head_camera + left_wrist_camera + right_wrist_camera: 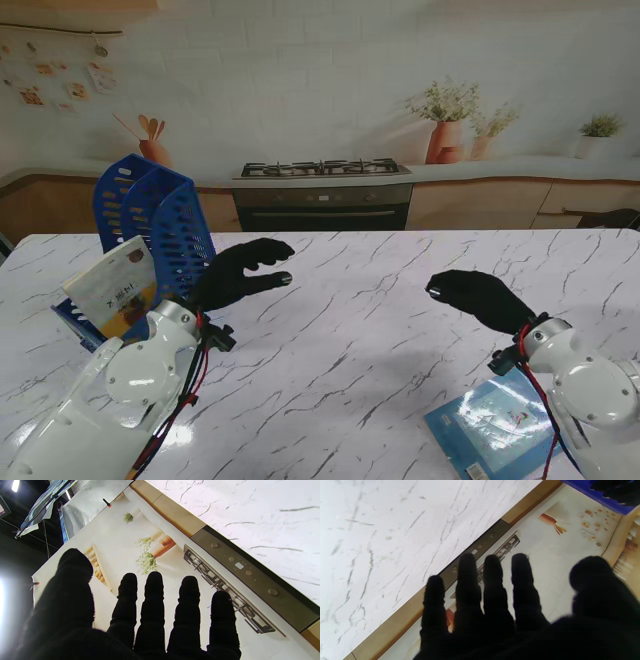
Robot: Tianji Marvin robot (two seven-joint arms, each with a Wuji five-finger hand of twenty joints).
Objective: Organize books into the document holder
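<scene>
The left hand (240, 275) and right hand (480, 297) are hovering over the marble table (360, 330), fingers spread, gripping nothing. A book (118, 288) is leaning in the blue document holder (160, 215) at far left — another book (490, 430) is lying flat beside the right wrist.

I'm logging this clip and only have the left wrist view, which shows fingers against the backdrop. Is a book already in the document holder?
Observer: Yes. In the stand view one book with a yellow and white cover leans inside the blue document holder on the table's left.
Operator: Is the left hand holding it?
Observer: No. The left hand hangs open beside the holder, to its right.
Operator: Any book left?
Observer: One light blue book lies flat on the marble table, near the right forearm.
Operator: And the right hand?
Observer: The right hand is open, holding nothing.
</scene>
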